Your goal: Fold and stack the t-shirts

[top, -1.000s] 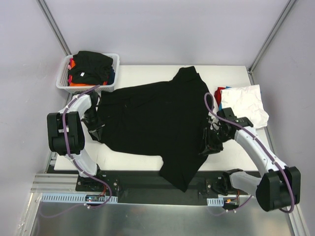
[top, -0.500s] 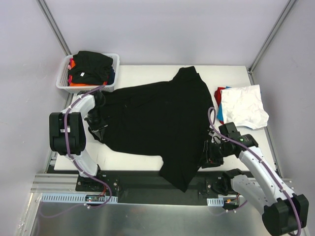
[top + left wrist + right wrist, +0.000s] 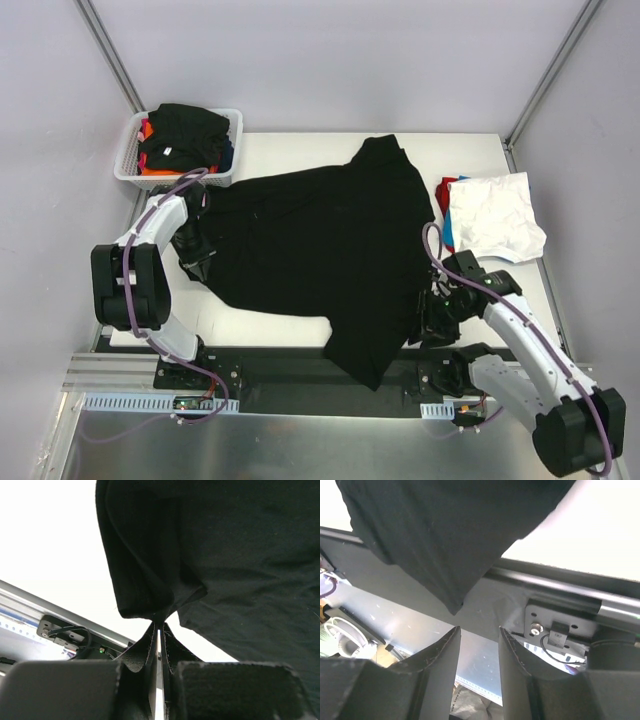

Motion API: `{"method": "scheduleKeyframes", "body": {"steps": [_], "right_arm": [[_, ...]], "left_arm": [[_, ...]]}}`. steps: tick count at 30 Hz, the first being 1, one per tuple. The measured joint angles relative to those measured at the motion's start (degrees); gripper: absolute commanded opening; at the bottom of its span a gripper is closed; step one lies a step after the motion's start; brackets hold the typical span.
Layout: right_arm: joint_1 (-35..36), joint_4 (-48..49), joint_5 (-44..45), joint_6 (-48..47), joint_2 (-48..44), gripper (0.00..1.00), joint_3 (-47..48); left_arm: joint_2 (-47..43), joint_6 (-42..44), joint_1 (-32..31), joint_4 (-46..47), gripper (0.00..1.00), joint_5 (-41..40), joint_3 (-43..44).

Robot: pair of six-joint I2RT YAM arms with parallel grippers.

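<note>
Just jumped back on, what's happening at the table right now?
The large black cloth t-shirt lies spread across the white table, one corner hanging over the near edge. The left gripper is shut on a fold at the shirt's left edge. The right gripper is open near the hanging corner, holding nothing. A folded white t-shirt sits on the table's right side, and more shirts wait in the white mesh basket.

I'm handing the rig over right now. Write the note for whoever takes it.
Left gripper: shut on the black shirt's left edge.
Right gripper: open, empty, beside the corner that hangs off the table's near edge.
Done: white shirt tops the pile at right.
Left: fold the black shirt, stack it, then the shirts in the basket.
</note>
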Motion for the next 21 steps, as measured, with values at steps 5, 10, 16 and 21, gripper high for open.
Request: {"method": "scheduleKeyframes", "body": {"steps": [5, 10, 16, 21], "right_arm": [[-0.13, 3.8, 1.25, 0.0, 6.38, 0.23, 1.55], [-2.78, 10.38, 0.07, 0.74, 15.72, 0.01, 5.44], [-6.21, 19.63, -1.44, 0.76, 27.74, 0.01, 12.48], [-11.45, 27.65, -5.25, 1.29, 40.52, 0.01, 14.29]], "left_arm": [[-1.86, -0.04, 0.02, -0.07, 0.0, 0.17, 0.26], [-3.06, -1.14, 0.0, 0.0, 0.0, 1.31, 0.98], [-5.31, -2.51, 0.0, 0.0, 0.0, 2.27, 0.98], [-6.43, -3.5, 0.0, 0.39, 0.0, 3.34, 0.33]]}}
